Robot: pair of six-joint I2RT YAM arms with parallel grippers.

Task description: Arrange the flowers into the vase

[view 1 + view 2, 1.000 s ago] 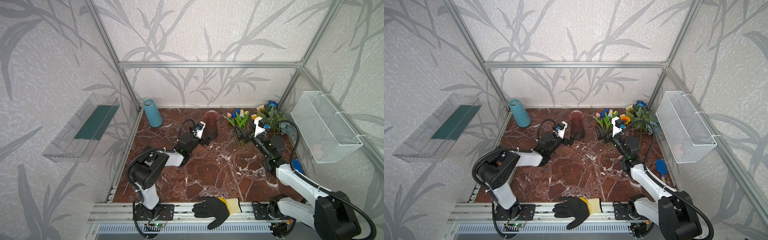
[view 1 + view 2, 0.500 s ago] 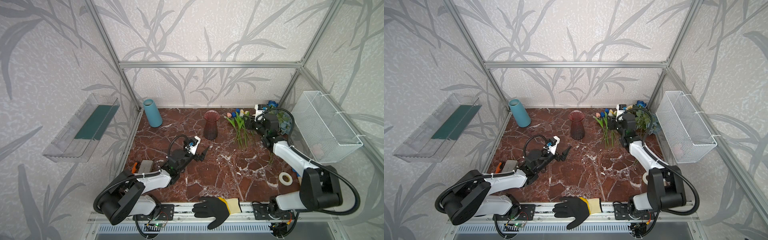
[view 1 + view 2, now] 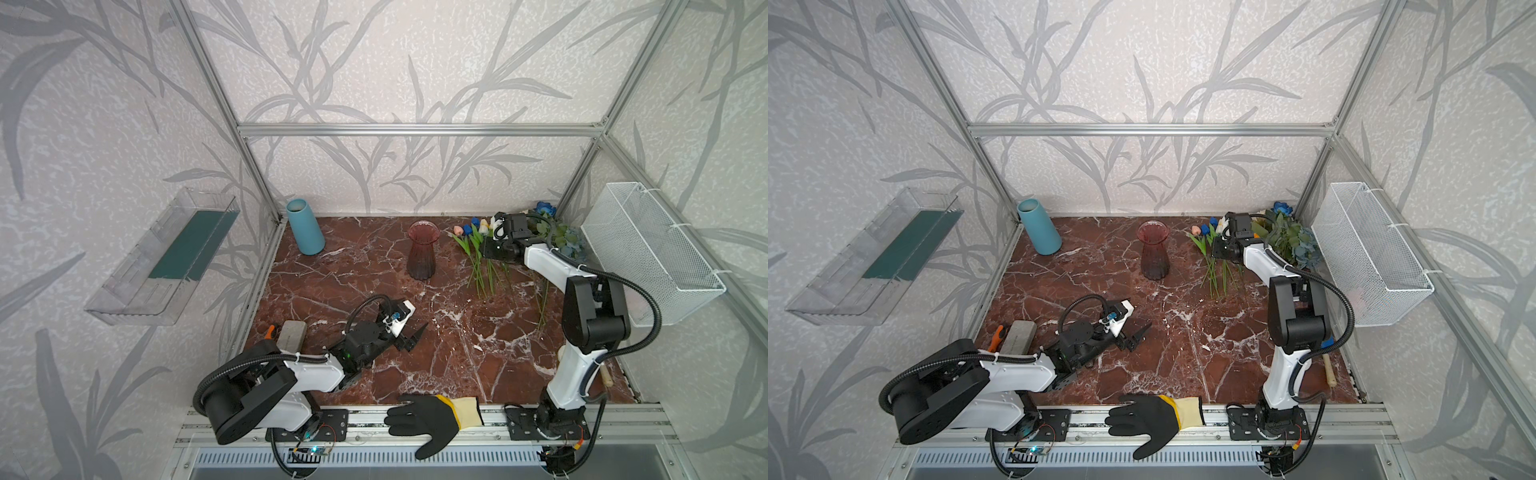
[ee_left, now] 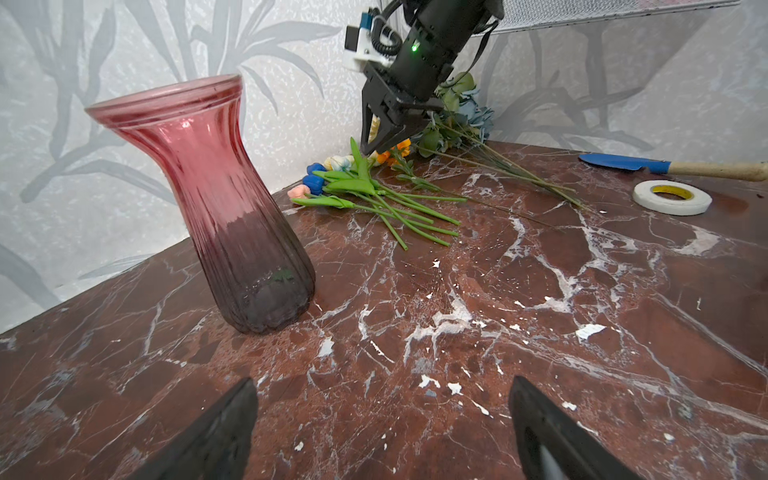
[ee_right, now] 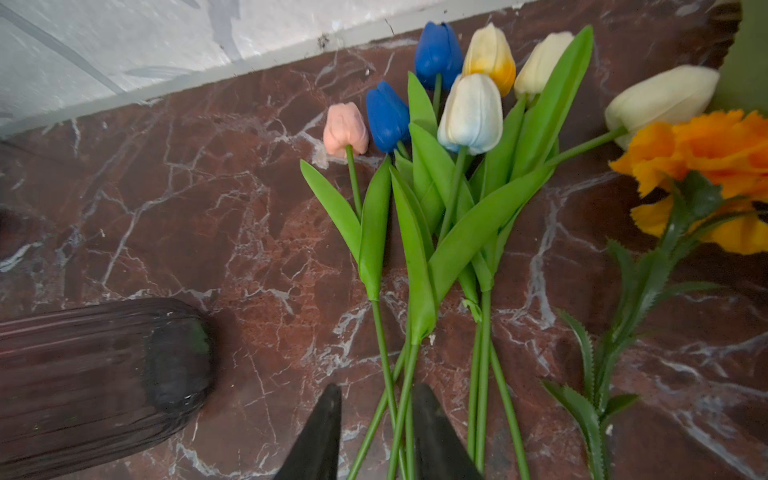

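A pink ribbed glass vase point(image 3: 422, 253) point(image 3: 1154, 253) point(image 4: 224, 216) stands upright and empty at the middle back. To its right the flowers lie flat: pink, blue, white and yellow tulips point(image 3: 473, 232) point(image 3: 1208, 232) point(image 5: 457, 124), an orange marigold point(image 5: 706, 158), a deep-blue rose point(image 3: 1282, 206) and a dusty-blue bunch point(image 3: 1304, 249) in the corner. My right gripper point(image 3: 485, 251) point(image 5: 376, 390) points down on the tulips, its jaws partly open above a few green stems. My left gripper point(image 3: 415, 337) point(image 4: 381, 380) hovers open and empty over bare marble, well in front of the vase.
A teal cylinder point(image 3: 305, 228) stands at the back left. A wire basket point(image 3: 648, 249) hangs on the right wall, a clear tray point(image 3: 166, 257) on the left wall. A tape roll point(image 4: 671, 197) and blue trowel point(image 4: 623, 164) lie at right; a black glove point(image 3: 432, 417) lies on the front rail.
My left gripper drew back from the vase toward the front. My right gripper swung to the back over the tulips and its jaws narrowed above their stems.
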